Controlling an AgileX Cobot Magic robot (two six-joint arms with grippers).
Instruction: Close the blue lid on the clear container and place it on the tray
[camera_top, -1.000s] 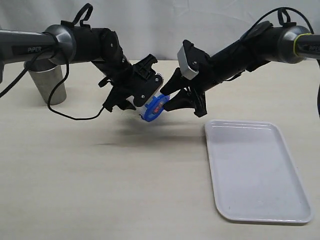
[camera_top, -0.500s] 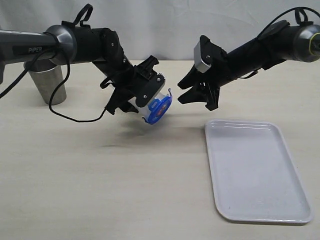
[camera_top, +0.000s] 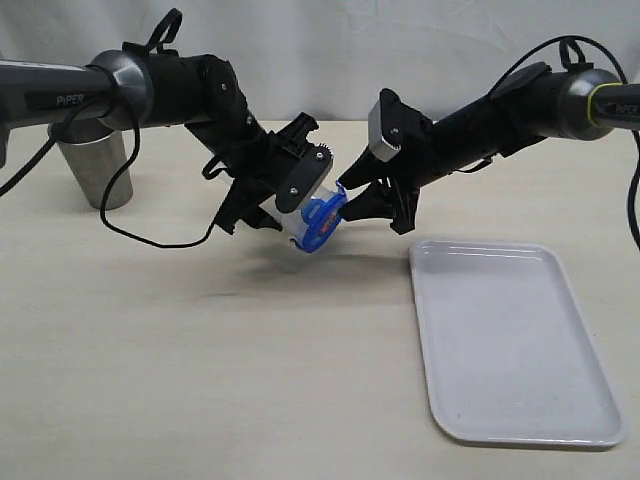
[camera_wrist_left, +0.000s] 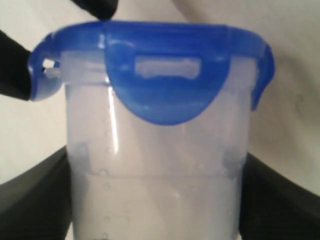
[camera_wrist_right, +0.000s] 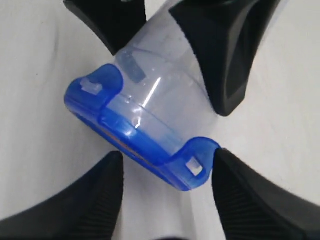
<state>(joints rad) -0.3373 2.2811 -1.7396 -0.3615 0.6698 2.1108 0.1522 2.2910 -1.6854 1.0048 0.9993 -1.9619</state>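
My left gripper (camera_top: 292, 200) is shut on the clear container (camera_top: 300, 214) and holds it tilted above the table, its mouth turned toward the right arm. The blue lid (camera_top: 323, 221) sits on that mouth. In the left wrist view the lid (camera_wrist_left: 155, 65) caps the container (camera_wrist_left: 160, 165); one tab lies flat down the wall and a side tab sticks out. My right gripper (camera_top: 352, 198) is open right at the lid. In the right wrist view a raised tab of the lid (camera_wrist_right: 135, 135) touches one of its fingers (camera_wrist_right: 250, 195). The white tray (camera_top: 515, 340) lies on the table at the right.
A grey steel cup (camera_top: 95, 165) stands at the back left behind the left arm. A black cable (camera_top: 150, 232) hangs in a loop from the left arm to its gripper. A pale wall closes off the back.
The right gripper had pulled back to the right half a second ago; now it is back at the lid. The left gripper has shifted the container slightly lower and rightward.
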